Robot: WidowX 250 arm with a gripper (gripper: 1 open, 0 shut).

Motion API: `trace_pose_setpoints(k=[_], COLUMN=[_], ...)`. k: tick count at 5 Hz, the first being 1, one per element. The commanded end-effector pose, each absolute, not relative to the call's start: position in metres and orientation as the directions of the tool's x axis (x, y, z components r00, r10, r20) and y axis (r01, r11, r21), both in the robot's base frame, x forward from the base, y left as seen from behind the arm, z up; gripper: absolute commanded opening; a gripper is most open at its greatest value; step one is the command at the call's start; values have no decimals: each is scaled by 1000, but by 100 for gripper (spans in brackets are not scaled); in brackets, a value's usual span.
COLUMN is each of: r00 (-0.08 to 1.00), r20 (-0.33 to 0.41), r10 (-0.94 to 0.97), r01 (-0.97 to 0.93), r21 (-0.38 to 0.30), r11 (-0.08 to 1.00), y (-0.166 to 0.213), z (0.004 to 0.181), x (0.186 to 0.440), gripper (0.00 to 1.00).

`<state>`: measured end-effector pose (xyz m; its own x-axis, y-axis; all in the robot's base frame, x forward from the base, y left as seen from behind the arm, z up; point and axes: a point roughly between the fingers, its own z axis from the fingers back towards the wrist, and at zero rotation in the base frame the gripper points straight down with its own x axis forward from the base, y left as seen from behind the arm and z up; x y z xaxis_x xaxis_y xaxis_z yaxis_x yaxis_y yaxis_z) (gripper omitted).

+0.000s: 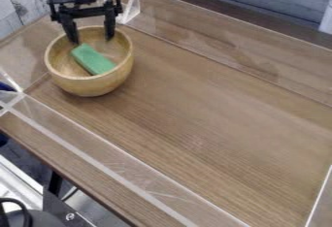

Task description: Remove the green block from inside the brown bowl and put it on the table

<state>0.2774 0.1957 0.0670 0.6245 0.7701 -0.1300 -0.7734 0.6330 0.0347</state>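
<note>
The green block lies flat inside the brown bowl, near the left back corner of the table. The black gripper hangs over the back rim of the bowl, pointing down. Its two fingers are wide apart and hold nothing. They are above the block.

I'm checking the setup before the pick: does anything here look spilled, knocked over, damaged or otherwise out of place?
Nothing stands out. The brown bowl sits upright on the table, the green block lies slanted inside it, and the gripper hangs open above the bowl's far rim. No spills or damage show.
</note>
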Motion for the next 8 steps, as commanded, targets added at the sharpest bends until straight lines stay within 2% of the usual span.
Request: trace_pose_setpoints(k=[1,3,5,7,8], r00=[603,628,624,608,598], r20=[-39,-53,-108,-97,-91], r10=[797,776,774,788,797], r01=[-797,-776,-778,-788,-793], r21=[19,21,13,54,76], r11=[603,630,628,614,604], y=[215,217,216,211,210], z=[82,70,56,39,30], x=[289,290,301,304,305], gripper=[100,100,100,100,0])
